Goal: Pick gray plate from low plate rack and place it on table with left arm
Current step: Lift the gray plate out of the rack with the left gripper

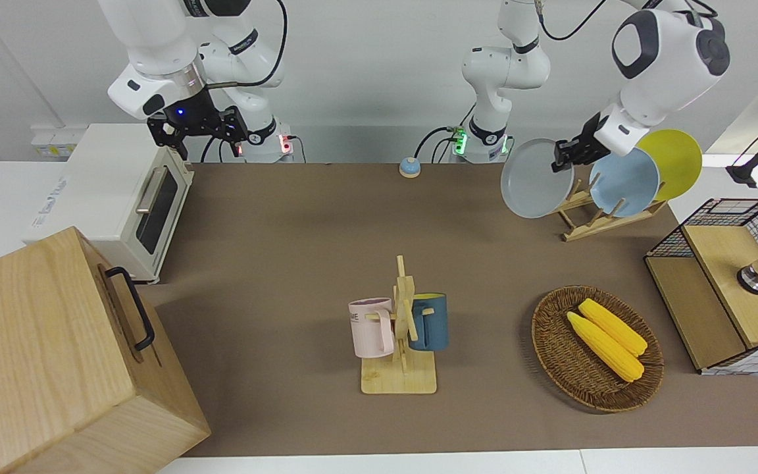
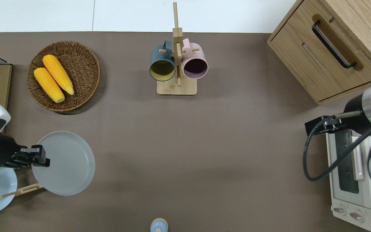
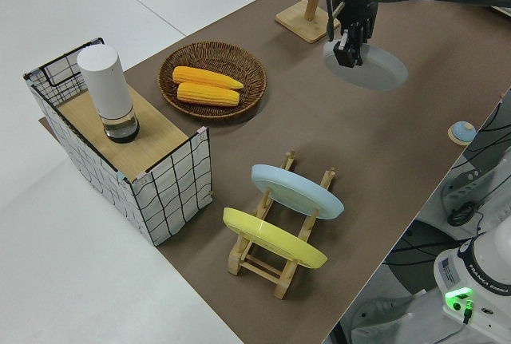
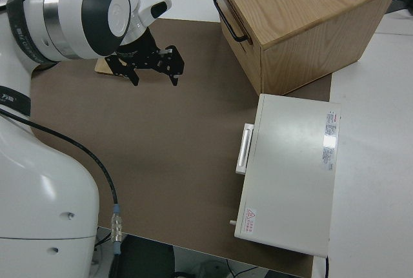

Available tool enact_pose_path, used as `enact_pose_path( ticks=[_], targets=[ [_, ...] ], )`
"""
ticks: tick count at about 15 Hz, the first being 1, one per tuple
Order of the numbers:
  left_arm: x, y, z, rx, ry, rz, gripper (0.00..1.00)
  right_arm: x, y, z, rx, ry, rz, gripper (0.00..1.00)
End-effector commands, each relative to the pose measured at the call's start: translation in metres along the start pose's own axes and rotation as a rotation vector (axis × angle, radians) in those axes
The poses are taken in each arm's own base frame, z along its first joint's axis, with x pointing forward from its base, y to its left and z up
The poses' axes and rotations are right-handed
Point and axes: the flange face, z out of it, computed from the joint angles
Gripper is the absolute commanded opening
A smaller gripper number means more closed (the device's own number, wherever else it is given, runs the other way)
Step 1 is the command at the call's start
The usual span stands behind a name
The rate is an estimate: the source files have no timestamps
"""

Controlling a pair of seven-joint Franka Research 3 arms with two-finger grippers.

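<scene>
Although not yet set down, the gray plate (image 2: 66, 162) was held clear of the low plate rack (image 3: 279, 258), gripped at its rim by the left tool (image 2: 39, 157) over bare counter (image 2: 185, 154). Placement remained. Right tool (image 4: 155, 65): parked, spread wide. Writing legible: "FRANKA" on the arm.

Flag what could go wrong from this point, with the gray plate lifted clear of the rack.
1. The left gripper pinches only the rim of the gray plate, which hangs tilted in the air; it may slip or swing during lowering.
2. The plate's edge is close to the low plate rack that holds the light blue plate and yellow plate; a swing back could knock them.
3. The wicker basket of corn lies close by, limiting the placement area.
</scene>
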Motion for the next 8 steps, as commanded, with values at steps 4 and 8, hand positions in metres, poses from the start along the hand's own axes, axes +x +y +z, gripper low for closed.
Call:
enact_pose_path(
  ticks=[4, 8],
  targets=[
    [0.034, 0.032, 0.044, -0.103, -0.055, 0.014, 0.00, -0.003, 0.002, -0.004, -0.007, 0.000, 0.015, 0.983],
    [0.055, 0.035, 0.081, -0.089, -0.066, 0.006, 0.00, -0.002, 0.002, -0.003, -0.005, -0.001, 0.015, 0.983]
  ],
)
